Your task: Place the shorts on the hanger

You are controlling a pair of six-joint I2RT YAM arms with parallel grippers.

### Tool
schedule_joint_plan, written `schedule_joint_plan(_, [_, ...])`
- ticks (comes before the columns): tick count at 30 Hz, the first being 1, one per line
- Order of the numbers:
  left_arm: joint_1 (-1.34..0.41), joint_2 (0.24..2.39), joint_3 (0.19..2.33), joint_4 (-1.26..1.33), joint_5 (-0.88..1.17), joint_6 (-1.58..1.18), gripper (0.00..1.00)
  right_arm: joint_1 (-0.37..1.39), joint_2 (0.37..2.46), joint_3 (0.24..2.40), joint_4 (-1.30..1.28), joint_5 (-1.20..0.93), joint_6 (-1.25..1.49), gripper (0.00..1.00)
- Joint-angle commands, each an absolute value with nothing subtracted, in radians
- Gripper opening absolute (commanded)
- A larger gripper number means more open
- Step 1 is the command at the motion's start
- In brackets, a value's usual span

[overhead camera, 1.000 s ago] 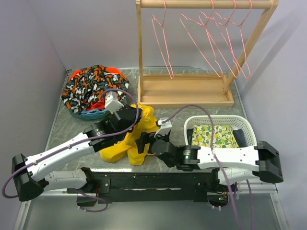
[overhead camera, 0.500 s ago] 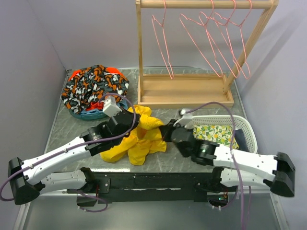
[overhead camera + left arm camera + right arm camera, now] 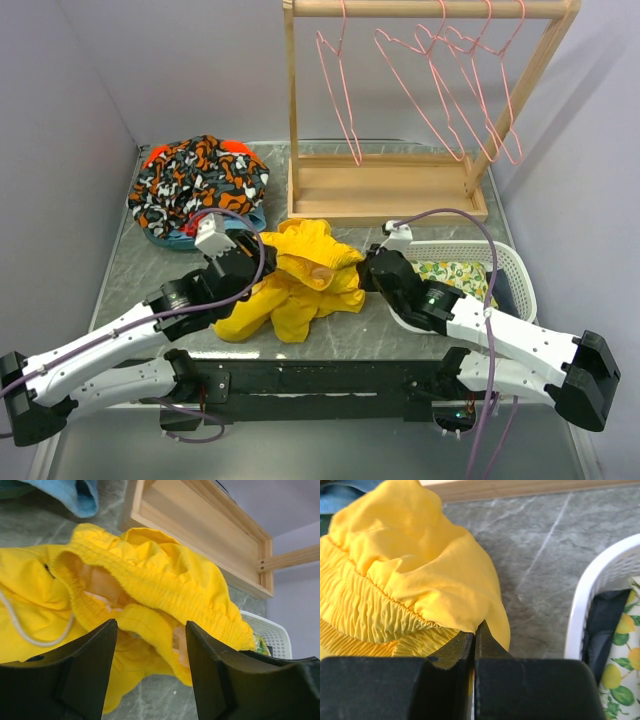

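Two robot arms stand here, one left arm (image 3: 110, 345) and one right arm (image 3: 510, 335). There is one pair of yellow shorts (image 3: 300, 280). I count four pink wire hangers (image 3: 338, 95), going by the hooks over the rail, and one wooden rack (image 3: 385, 190). One white basket (image 3: 500, 262), one lemon-print cloth (image 3: 455, 275), and one black, orange and white patterned garment (image 3: 195, 175).

— Shorts (image 3: 305, 285)?
— Bright yellow, plain. Pale string (image 3: 37, 642).
— Hanger (image 3: 420, 98)?
— Pink.
— Heap (image 3: 195, 180) at the back?
— Black, orange and white blotches.
— Basket (image 3: 515, 275)?
— White. Cloth (image 3: 462, 275) inside: yellow lemons, green leaves.
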State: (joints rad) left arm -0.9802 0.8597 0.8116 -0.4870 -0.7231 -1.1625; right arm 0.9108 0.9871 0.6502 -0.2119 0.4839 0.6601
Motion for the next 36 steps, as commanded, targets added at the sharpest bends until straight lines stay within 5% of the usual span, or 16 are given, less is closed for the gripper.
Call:
schedule_joint_plan(1, [-0.953, 0.835, 0.790, -0.578, -0.756, -1.143, 0.60, 0.887, 1.008, 0.701, -0.255, 0.486, 0.653, 0.00])
schedule_joint_plan(11, [-0.623, 0.966, 0.722, -0.378, -0.480, -0.951, 0.47, 0.857, 0.973, 0.698, -0.275, 0.471, 0.658, 0.00])
schedule_joint_plan(19, [-0.557, 1.146, 0.729, -0.197, -0.405, -0.891, 0.41, 0.854, 0.937, 0.724, -0.307, 0.457, 0.644, 0.00])
schedule_joint_plan(22, [-0.551, 1.158, 0.716, -0.138, -0.390, -0.873, 0.26, 0.854, 0.914, 0.739, -0.322, 0.443, 0.634, 0.02])
schedule_joint_plan(24, [-0.551, 1.154, 0.726, -0.155, -0.367, -0.867, 0.03, 0.853, 0.888, 0.753, -0.342, 0.427, 0.617, 0.16])
schedule_joint_plan(25, [-0.552, 1.140, 0.732, -0.173, -0.362, -0.865, 0.01, 0.854, 0.876, 0.774, -0.350, 0.401, 0.612, 0.34])
schedule_joint_plan(28, [-0.552, 1.094, 0.756, -0.256, -0.336, -0.862, 0.01, 0.854, 0.819, 0.825, -0.353, 0.319, 0.578, 0.59])
schedule_joint_plan(36, [-0.555, 1.006, 0.824, -0.409, -0.275, -0.824, 0.01, 0.865, 0.912, 1.124, -0.423, 0.351, 0.482, 0.71])
